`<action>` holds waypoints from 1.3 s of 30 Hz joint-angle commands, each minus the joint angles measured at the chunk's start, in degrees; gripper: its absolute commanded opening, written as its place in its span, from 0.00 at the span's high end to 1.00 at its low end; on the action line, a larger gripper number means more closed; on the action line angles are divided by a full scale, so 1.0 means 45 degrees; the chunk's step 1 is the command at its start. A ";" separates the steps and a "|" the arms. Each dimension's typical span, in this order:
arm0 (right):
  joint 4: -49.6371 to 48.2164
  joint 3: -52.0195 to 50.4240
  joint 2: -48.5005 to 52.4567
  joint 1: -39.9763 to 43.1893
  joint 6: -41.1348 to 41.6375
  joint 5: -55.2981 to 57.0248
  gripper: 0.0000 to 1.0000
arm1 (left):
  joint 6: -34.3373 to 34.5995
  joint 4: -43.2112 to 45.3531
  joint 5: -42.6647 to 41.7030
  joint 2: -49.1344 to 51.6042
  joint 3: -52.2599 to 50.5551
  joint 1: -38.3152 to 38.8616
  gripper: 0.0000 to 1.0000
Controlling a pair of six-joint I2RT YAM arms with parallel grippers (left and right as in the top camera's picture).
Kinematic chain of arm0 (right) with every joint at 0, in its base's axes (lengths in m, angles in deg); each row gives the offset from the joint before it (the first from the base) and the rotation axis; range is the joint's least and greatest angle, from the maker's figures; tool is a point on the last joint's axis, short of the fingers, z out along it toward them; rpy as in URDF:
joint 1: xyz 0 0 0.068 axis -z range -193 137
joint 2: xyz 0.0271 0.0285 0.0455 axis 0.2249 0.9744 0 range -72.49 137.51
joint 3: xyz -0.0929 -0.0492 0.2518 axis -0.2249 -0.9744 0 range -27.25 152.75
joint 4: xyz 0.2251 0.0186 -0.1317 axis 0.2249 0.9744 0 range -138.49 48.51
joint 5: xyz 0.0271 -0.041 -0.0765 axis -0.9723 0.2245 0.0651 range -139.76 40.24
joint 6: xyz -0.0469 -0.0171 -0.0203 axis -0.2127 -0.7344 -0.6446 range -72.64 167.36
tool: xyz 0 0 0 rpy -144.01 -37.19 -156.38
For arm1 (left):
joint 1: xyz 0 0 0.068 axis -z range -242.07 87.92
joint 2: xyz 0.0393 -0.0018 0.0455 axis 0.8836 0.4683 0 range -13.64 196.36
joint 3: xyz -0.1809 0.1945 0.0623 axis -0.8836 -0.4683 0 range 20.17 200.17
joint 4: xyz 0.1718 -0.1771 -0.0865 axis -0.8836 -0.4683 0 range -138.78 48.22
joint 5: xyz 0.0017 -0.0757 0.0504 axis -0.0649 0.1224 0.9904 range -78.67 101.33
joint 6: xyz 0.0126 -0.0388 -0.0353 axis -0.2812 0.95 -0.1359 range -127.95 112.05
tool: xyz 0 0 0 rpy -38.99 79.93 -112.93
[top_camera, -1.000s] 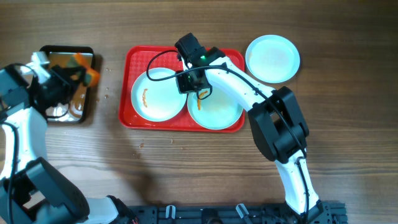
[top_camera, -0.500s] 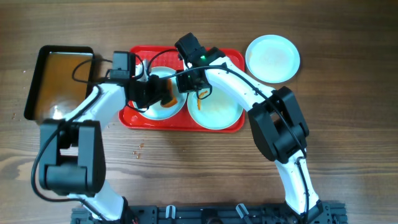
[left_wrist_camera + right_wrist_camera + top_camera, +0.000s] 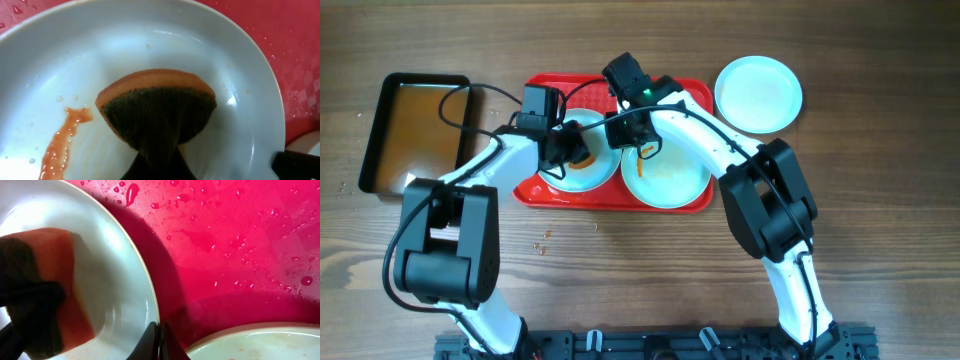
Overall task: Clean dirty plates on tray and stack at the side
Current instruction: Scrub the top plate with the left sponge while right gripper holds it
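The red tray (image 3: 610, 203) holds two white plates. My left gripper (image 3: 575, 152) is shut on an orange sponge with a dark scouring side (image 3: 157, 107) and presses it onto the left plate (image 3: 590, 177). An orange smear (image 3: 62, 142) lies on that plate left of the sponge. My right gripper (image 3: 159, 335) is shut on the same plate's right rim (image 3: 142, 287), and it also shows in the overhead view (image 3: 625, 130). The right plate (image 3: 670, 182) carries an orange smear (image 3: 640, 160). A third plate (image 3: 758, 93), with no smear showing, lies on the table right of the tray.
A black tray of brownish liquid (image 3: 415, 130) stands left of the red tray. The red tray's surface (image 3: 225, 245) is wet with droplets. Small crumbs lie on the wooden table in front of the tray's left corner (image 3: 545, 236).
My left gripper has carried the sponge from the black tray to the left plate and then shifted slightly right on it. The right arm has stayed at the plate's rim.
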 commanded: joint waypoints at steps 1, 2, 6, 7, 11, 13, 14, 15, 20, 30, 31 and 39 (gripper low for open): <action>-0.0049 0.0078 0.0199 -0.0078 0.0476 -0.0015 0.96 | -0.0209 -0.0379 0.2064 0.0646 -0.0180 0.0087 0.96; -0.0141 -0.0044 0.0204 -0.0083 0.0622 -0.0015 0.96 | -0.0209 -0.0452 0.2302 0.0646 -0.0180 0.0087 0.96; -0.0325 -0.0209 0.0204 -0.0087 0.0685 -0.0010 0.95 | -0.0253 -0.1020 0.3381 0.0646 -0.0180 0.0087 0.96; -0.0330 -0.0209 0.0204 -0.0087 0.0680 -0.0010 0.96 | -0.0539 -0.1025 0.3395 0.0646 -0.0180 0.0087 0.96; -0.0257 -0.0209 0.0204 -0.0087 0.0699 0.0121 0.96 | -0.1379 -0.1083 0.3439 0.0646 -0.0175 0.0087 0.96; -0.0262 -0.0209 0.0204 -0.0087 0.0724 0.0316 0.96 | -0.1583 -0.1336 0.3900 0.0646 -0.0175 0.0087 0.96; -0.0267 -0.0209 0.0204 -0.0087 0.0724 0.0316 0.96 | -0.1588 -0.1501 0.4585 0.0646 -0.0175 0.0087 0.96; -0.0267 -0.0209 0.0204 -0.0087 0.0772 0.0316 0.96 | -0.1593 -0.1598 0.5314 0.0641 -0.0175 0.0087 0.96; -0.0267 -0.0209 0.0204 -0.0087 0.0811 0.0316 0.96 | -0.1603 -0.2074 0.8655 0.0126 0.0083 0.0092 0.96; -0.0301 -0.0209 0.0204 -0.0092 0.1005 0.0316 0.96 | -0.1049 -0.1729 0.2312 -0.1773 0.0461 0.0175 0.96; -0.0306 -0.0209 0.0204 -0.0092 0.1005 0.0311 0.96 | -0.0641 -0.1671 0.1049 -0.1583 0.0461 0.0175 0.96; -0.0359 -0.0209 0.0204 -0.0112 0.1001 0.0321 0.96 | -0.0155 -0.1846 0.0233 0.0345 0.0316 0.0233 0.96</action>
